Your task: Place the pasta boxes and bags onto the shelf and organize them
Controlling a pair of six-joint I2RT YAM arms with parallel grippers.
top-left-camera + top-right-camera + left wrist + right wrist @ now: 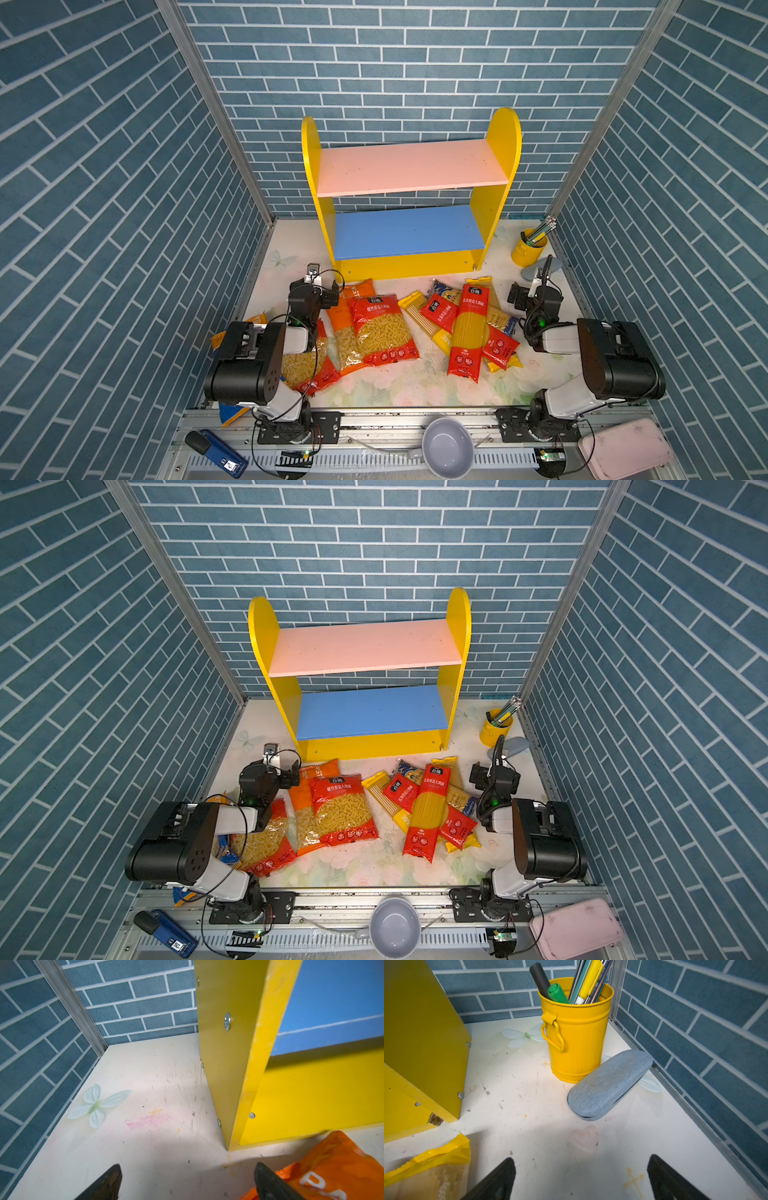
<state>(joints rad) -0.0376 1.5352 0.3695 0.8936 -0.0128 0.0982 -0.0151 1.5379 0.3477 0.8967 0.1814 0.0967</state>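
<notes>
My yellow pen cup (577,1043), ribbed metal, holds markers and pens. The shelf (409,195), pink and blue boards bare, stands at 12 o'clock. The pasta packs (384,328), glossy plastic with clear windows, lie on the bench (415,386) at 6 o'clock of it; "500g" reads on one. My left pincer (188,1183) and right pincer (581,1178) are spread, holding nothing.

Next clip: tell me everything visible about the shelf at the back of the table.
The shelf is a small two-tier unit that looks like painted board: two yellow side panels with rounded tops, a pink upper board, a blue lower board and a yellow base strip. It stands upright at the back of the table by the brick wall. Both boards are bare. Screw heads show on the side panels; one lower corner is chipped. An orange pasta bag lies close before its base.
</notes>
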